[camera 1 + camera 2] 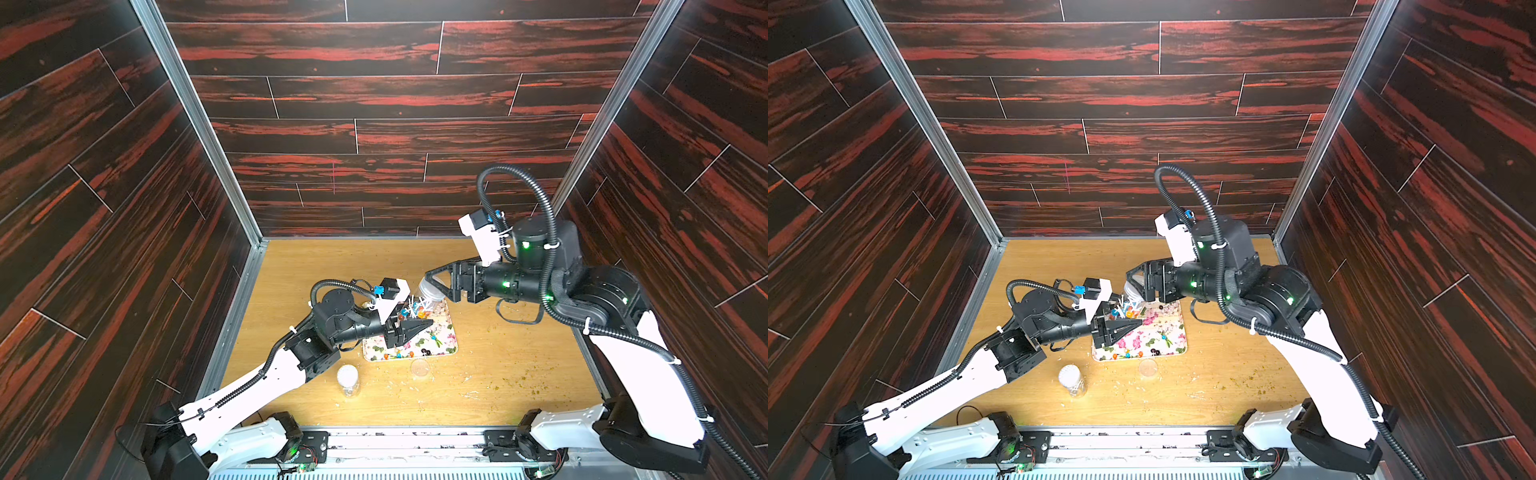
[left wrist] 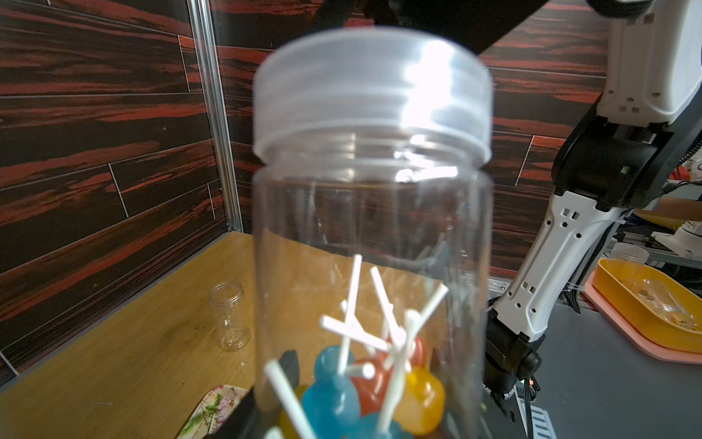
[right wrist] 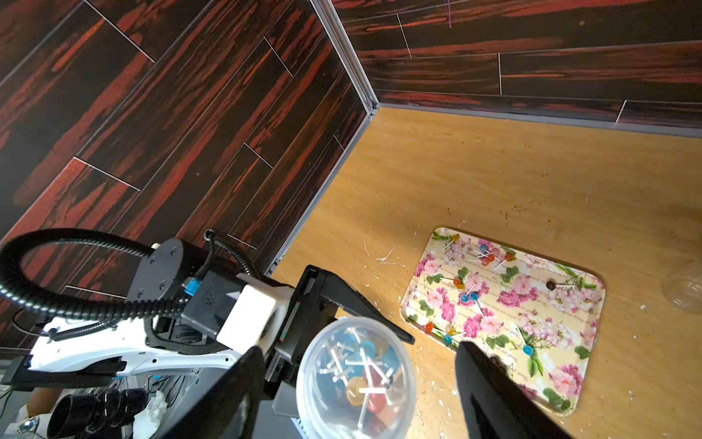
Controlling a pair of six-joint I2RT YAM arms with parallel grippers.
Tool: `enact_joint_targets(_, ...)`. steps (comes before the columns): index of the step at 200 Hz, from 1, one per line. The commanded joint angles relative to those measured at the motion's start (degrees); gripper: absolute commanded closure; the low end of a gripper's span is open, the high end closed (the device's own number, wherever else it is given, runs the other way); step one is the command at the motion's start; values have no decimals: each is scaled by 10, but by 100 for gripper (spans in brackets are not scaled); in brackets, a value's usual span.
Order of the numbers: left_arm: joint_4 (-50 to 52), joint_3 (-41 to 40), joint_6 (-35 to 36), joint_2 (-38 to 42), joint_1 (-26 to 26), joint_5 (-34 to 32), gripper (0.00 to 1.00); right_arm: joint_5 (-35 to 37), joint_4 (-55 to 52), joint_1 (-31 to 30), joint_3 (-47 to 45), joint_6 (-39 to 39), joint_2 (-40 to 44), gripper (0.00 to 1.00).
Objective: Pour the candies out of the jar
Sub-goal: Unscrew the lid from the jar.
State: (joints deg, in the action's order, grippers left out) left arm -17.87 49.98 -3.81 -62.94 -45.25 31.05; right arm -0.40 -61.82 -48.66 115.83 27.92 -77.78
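A clear plastic jar (image 1: 428,300) (image 1: 1134,300) (image 2: 372,228) stands upright over the far end of the flowered tray (image 1: 448,338) (image 1: 1177,332) (image 3: 594,283). My left gripper (image 1: 417,319) (image 1: 1127,321) (image 2: 361,425) is shut on its lower part. Blue, orange and red candies (image 2: 364,387) (image 3: 364,376) on white sticks fill its bottom. A clear lid (image 2: 372,95) (image 3: 355,380) caps it. My right gripper (image 1: 433,285) (image 1: 1133,285) (image 3: 356,351) is open, a finger on each side of the lid with gaps showing. Several candies (image 3: 488,258) (image 1: 399,353) lie on the tray.
A jar (image 1: 348,380) (image 1: 1073,380) (image 2: 228,319) of white sticks stands near the front left of the wooden table. A loose clear lid (image 1: 420,368) (image 1: 1148,368) (image 3: 683,289) lies just in front of the tray. Greenish crumbs (image 1: 519,378) are scattered at the right. Dark walls close three sides.
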Motion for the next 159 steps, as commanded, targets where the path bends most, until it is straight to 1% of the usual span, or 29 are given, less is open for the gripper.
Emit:
enact_joint_targets(1,-17,20,7,4,3,1,44,26,-22,-8,-8,26,-16,16)
enact_joint_targets(41,-12,21,10,6,4,3,44,6,-14,-11,-25,32,-19,14)
enact_joint_targets(66,-12,19,9,7,3,2,44,-2,-15,-11,-27,32,-19,22)
enact_joint_targets(91,-13,18,10,7,4,1,44,-15,-15,-11,-27,33,-19,27)
enact_joint_targets(149,-18,17,7,4,5,0,44,-26,-14,-13,-31,30,-16,28)
enact_joint_targets(159,-18,18,7,4,4,0,44,-26,-13,-13,-30,29,-16,30)
